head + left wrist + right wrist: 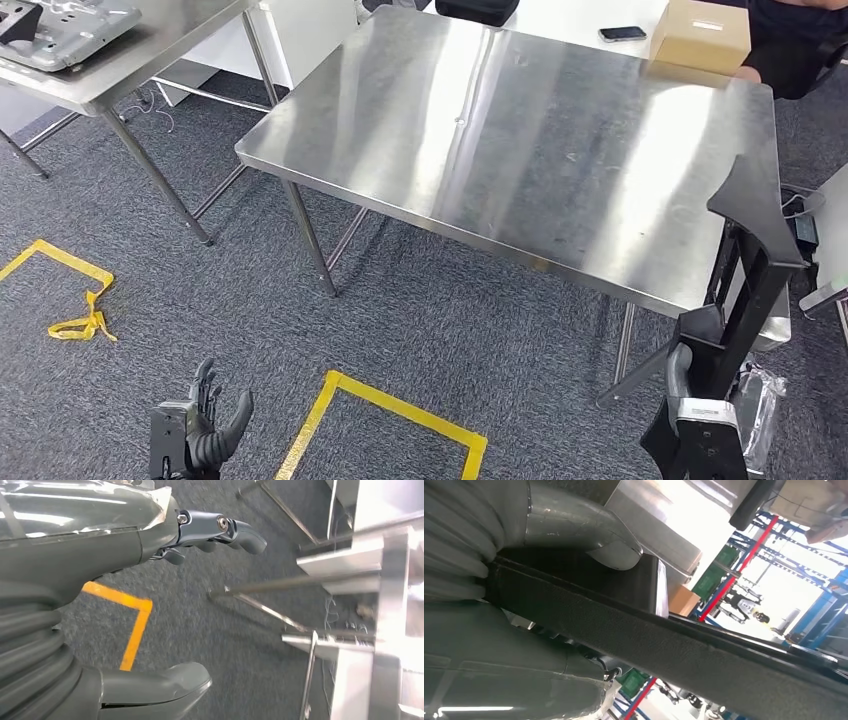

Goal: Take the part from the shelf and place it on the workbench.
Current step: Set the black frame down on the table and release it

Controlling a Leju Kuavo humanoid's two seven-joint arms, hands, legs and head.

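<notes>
I see my right hand (pixel 692 400) low at the near right, clamped around the black part (pixel 752 255), which stands upright just beside the near right corner of the steel workbench (pixel 520 140). My left hand (pixel 195 425) hangs over the carpet at the near left, fingers apart and holding nothing. A cardboard box (pixel 700 35) sits at the far edge.

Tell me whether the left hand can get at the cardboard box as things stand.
Probably not: the left hand hangs low over the carpet, while the cardboard box sits at the steel workbench's far right corner.
</notes>
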